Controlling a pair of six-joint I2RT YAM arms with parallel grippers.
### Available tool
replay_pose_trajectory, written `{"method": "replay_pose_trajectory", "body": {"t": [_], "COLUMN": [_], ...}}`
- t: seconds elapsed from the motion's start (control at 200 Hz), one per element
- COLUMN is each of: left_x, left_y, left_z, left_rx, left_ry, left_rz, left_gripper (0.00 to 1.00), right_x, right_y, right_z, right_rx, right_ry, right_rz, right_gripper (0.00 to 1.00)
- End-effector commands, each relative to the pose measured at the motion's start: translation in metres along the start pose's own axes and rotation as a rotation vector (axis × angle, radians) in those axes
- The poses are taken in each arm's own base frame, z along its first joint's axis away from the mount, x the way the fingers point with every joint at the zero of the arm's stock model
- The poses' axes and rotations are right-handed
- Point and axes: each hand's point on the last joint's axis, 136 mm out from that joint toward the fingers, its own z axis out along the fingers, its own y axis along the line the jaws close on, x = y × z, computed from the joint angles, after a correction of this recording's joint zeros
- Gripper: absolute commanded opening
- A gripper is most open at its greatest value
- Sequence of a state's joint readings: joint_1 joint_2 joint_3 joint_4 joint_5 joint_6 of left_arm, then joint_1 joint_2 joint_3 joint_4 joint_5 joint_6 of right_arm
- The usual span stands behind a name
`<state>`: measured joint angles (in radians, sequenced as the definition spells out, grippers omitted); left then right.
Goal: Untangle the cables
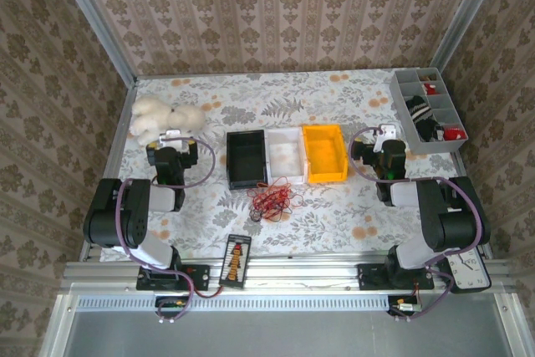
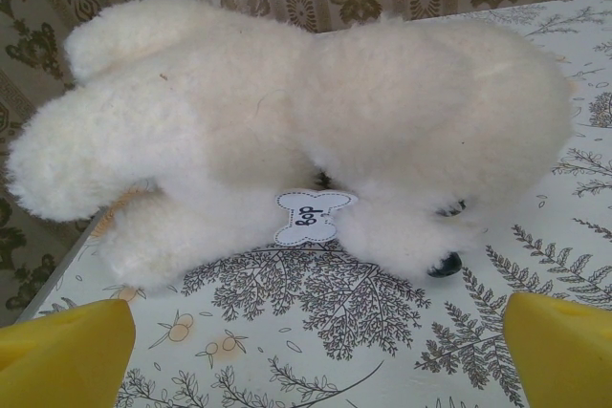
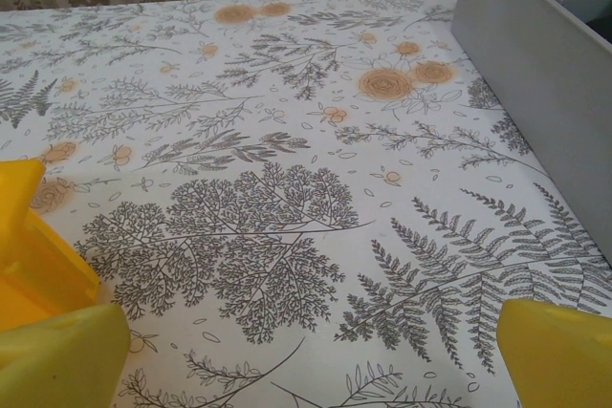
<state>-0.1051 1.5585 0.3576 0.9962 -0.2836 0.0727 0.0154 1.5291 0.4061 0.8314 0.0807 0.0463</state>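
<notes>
Up top, spotting thin red tangled cables (image 1: 272, 200) on the floral counter (image 1: 343, 206) by the black bin (image 1: 229, 158); left wrist, left end effector (image 2: 316, 360) spread wide before a fluffy white plush toy (image 2: 287, 121); right wrist, right end effector (image 3: 311, 360) spread beside a grey tray (image 3: 535, 74).

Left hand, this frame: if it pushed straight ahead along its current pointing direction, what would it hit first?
The fluffy white plush dog: it lies directly ahead of the open left hand, centred between its yellow fingers, with floral-patterned tabletop between. How close is unclear.
</notes>
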Motion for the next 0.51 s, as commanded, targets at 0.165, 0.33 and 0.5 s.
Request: {"method": "replay_pose_trajectory", "body": {"t": [0.165,0.33,0.5], "left_x": [-0.0005,-0.0002,0.0002], "left_y": [0.0011,0.001,0.0008], "left_z": [-0.0004,0.0004,0.0007], "left_rx": [-0.004,-0.001,0.002], "left_ry": [-0.009,-0.005,-0.002], "left_rz": [0.006,0.005,0.005], "left_gripper": [1.0,1.0,1.0], "right_x": [-0.0049,-0.0055,-0.0059], "right_y": [0.0035,0.001,0.0009], "right_z": [0.0009,0.0003,0.0006], "right_rx": [-0.026,-0.055,-0.053], "right_ry": [-0.013,-0.018,-0.017], "right_rz": [-0.013,0.018,0.016], "right_gripper": [1.0,1.0,1.0]}}
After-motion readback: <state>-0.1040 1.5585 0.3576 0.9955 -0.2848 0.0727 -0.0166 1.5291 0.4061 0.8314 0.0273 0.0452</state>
